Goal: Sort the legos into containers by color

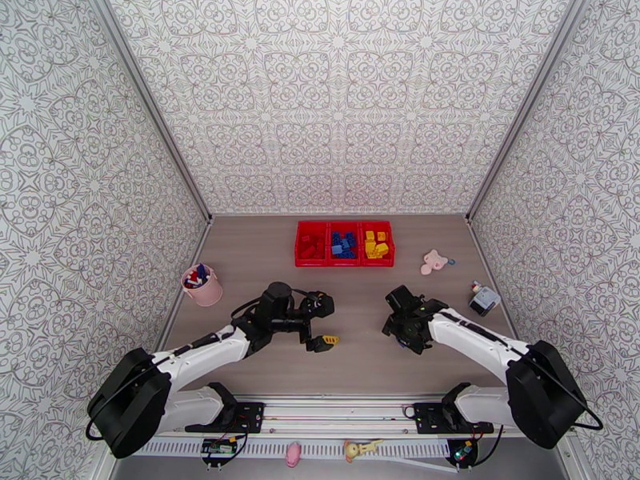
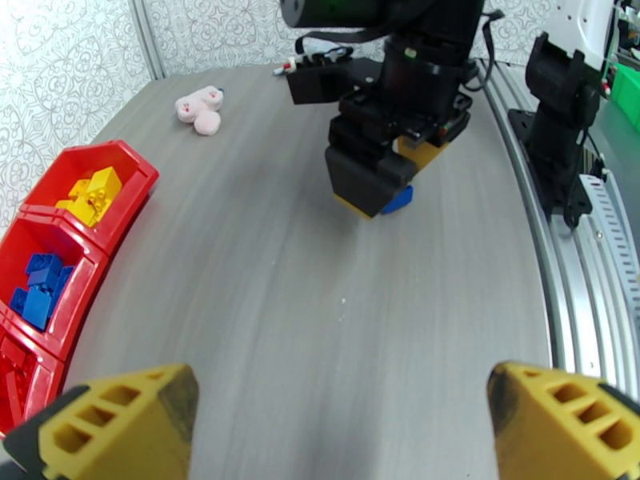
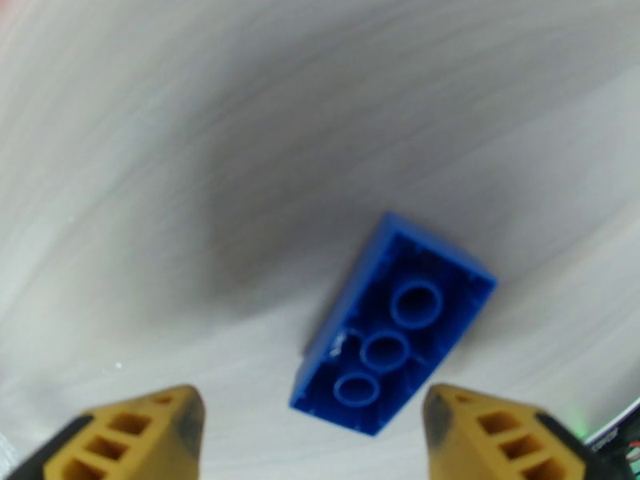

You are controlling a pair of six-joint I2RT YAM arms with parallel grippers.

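A pink cup [image 1: 203,288] stands near the left edge of the surface [image 1: 264,258]. The left hand [image 2: 340,390] hangs over the surface left of centre, its jaws spread wide with nothing between them. At the middle of the far edge sit the bins [image 1: 344,263], three joined in a row running left to right: red legos [image 1: 312,246] in the left one, blue legos [image 1: 343,244] in the middle one, yellow legos [image 1: 375,243] in the right one. The right hand [image 3: 314,398] is down low just right of centre, somewhat nearer the near edge than the far one, with open jaws straddling a blue brick [image 3: 392,326]. The brick lies on the surface upside down, its hollow underside and three round tubes facing up. In the right wrist view its long axis runs on a slant, from lower left to upper right, so it sits skewed between the fingers; neither finger visibly touches it. A pink plush [image 1: 433,262] lies right of the bins, and a small box [image 1: 483,301] sits by the right edge
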